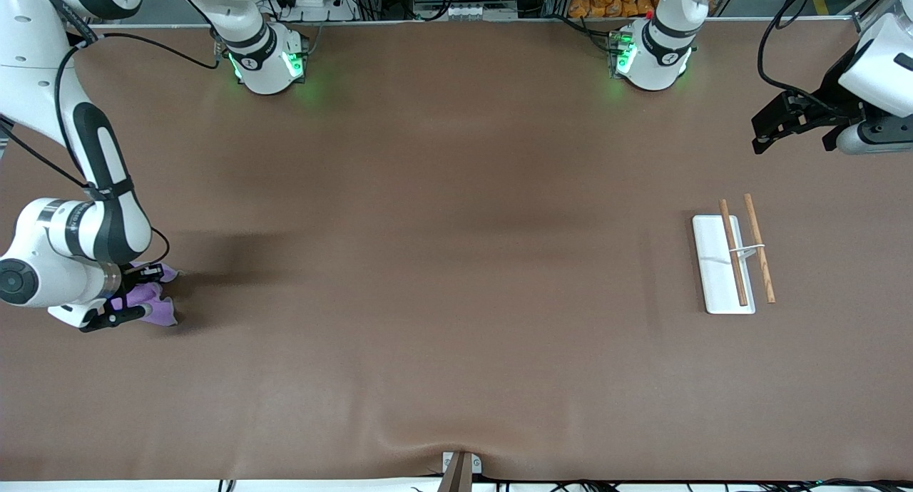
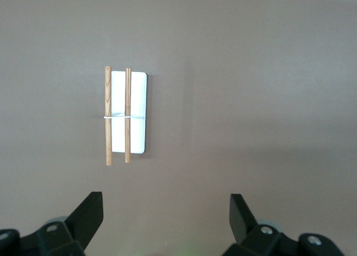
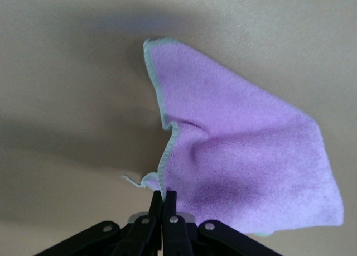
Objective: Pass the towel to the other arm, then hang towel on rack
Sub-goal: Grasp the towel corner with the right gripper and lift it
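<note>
Currently, at the front view's lower left, the right gripper (image 1: pixel 127 292) is clenching the purple towel (image 1: pixel 153 303); the left gripper (image 1: pixel 788 125) is waiting released at upper right, above the rack (image 1: pixel 722 264).

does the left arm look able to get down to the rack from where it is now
Probably yes. The left tool hangs open in the air at the left arm's end of the table, holding nothing, and the rack lies in plain sight below it with only bare table between. The towel is pinched in the right tool.
</note>
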Available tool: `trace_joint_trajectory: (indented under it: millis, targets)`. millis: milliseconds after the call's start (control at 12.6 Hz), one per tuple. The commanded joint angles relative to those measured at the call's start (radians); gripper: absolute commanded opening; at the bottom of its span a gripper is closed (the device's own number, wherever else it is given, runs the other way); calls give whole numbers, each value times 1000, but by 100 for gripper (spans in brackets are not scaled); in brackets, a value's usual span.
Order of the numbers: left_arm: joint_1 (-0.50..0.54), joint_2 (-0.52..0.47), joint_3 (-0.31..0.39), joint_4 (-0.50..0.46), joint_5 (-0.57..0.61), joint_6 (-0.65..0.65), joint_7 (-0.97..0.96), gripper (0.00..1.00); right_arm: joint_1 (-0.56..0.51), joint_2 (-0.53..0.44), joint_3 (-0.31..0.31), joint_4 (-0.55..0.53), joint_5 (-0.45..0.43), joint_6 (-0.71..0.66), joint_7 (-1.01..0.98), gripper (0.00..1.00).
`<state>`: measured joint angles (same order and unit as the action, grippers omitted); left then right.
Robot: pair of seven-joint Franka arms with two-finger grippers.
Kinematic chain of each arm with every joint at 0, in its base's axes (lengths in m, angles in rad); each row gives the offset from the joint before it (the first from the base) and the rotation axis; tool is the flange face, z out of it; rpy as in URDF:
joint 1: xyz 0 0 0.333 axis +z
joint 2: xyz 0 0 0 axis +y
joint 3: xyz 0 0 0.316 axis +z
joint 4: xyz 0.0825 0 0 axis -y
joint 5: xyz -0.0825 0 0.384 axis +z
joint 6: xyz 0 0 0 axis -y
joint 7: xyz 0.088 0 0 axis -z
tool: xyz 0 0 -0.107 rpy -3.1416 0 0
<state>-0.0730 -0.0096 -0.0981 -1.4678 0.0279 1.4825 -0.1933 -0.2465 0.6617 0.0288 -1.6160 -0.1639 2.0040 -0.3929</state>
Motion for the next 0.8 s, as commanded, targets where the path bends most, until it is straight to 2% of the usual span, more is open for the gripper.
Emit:
trace_joint_trajectory:
  millis: [0,159,398,717]
  targets:
    - [7,-16,-3,-12,-13,1,21,100,-10,-10,16,80,114,-158,9,0]
    - [9,-18,-3,-16,-13,1,21,100,7,-13,19,164,153,-296,37,0]
    - [9,-15,-3,-14,-13,5,21,100,59,-14,29,283,159,-489,207,0]
    - [9,-15,-3,-14,-11,8,21,100,133,-16,42,413,295,-675,472,0]
